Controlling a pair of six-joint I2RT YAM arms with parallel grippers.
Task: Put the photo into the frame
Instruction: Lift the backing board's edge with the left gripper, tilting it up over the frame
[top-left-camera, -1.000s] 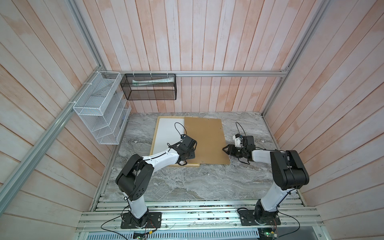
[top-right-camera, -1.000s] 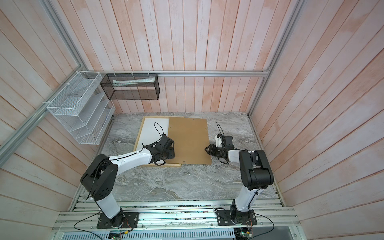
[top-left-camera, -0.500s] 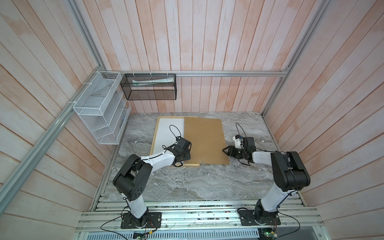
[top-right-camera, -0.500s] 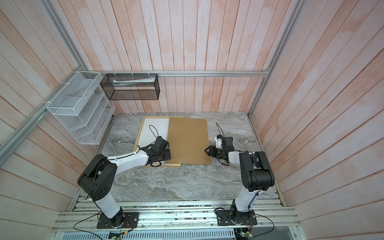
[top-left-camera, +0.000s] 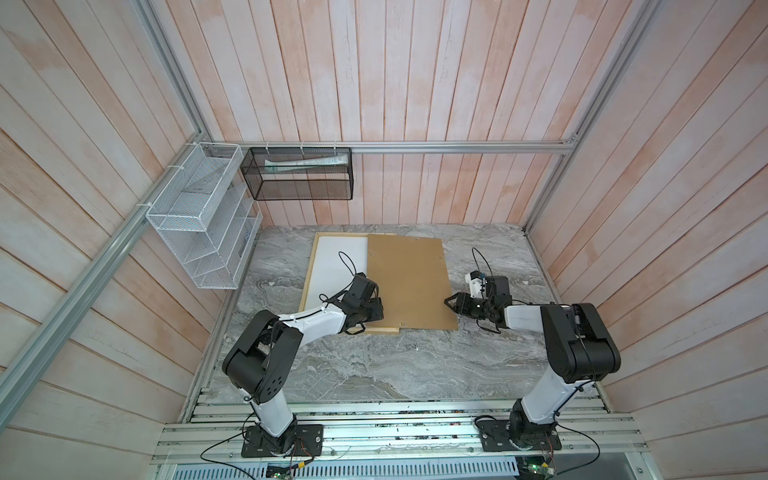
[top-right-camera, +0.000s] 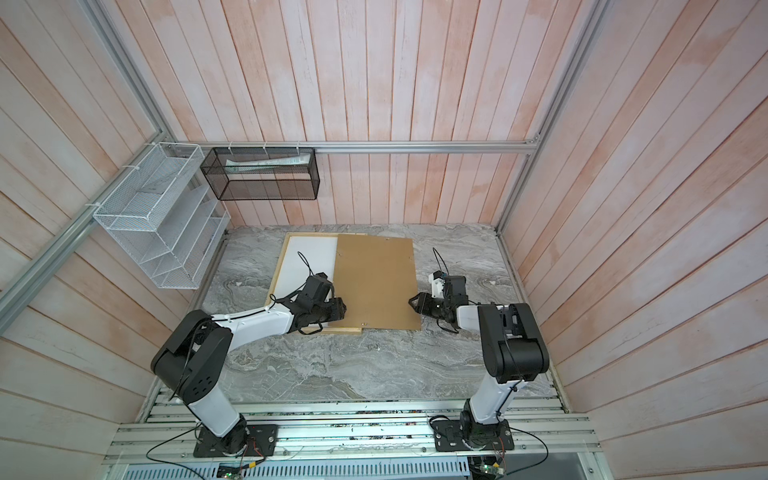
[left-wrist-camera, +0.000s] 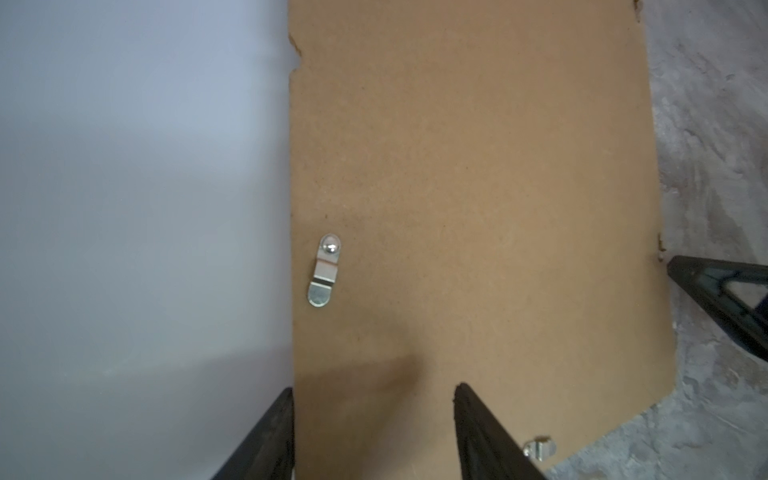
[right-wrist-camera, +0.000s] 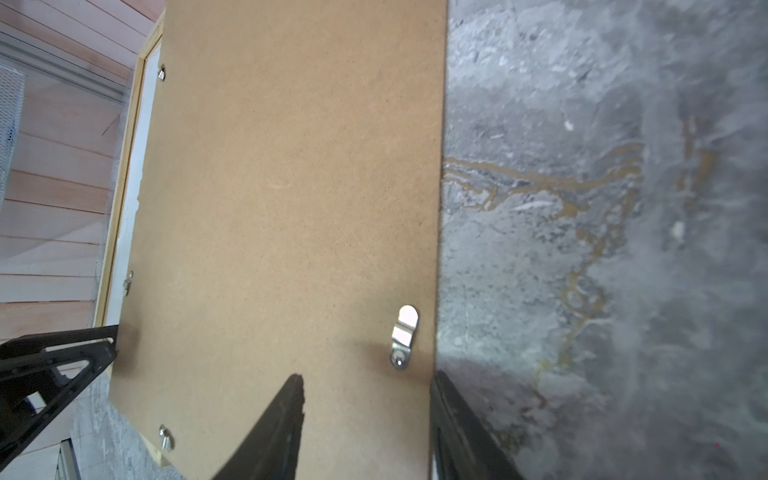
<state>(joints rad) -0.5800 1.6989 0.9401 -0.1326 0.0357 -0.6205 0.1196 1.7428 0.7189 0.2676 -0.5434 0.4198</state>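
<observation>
**A:** Where is the photo (top-left-camera: 328, 266)?

**B:** You see it white side up, apparently seated inside the frame (top-left-camera: 384, 331) on the table (top-left-camera: 415, 365). The panel (top-left-camera: 409, 282) lies skewed over its right part and overhangs the frame's right side.

**A:** And the grippers?

**B:** Both have their fingers parted and clamp nothing. The left gripper (left-wrist-camera: 372, 388) straddles the panel's left edge, and the right gripper (right-wrist-camera: 366, 375) straddles its right edge.

**A:** How will things handle?

**B:** I judge the photo thin, limp and easily creased, so you should not pinch it. The panel looks stiff, light and matte. Take it by opposite edges, clear of the clips (left-wrist-camera: 324, 270), and slide it flat so it doesn't drag the paper.
</observation>
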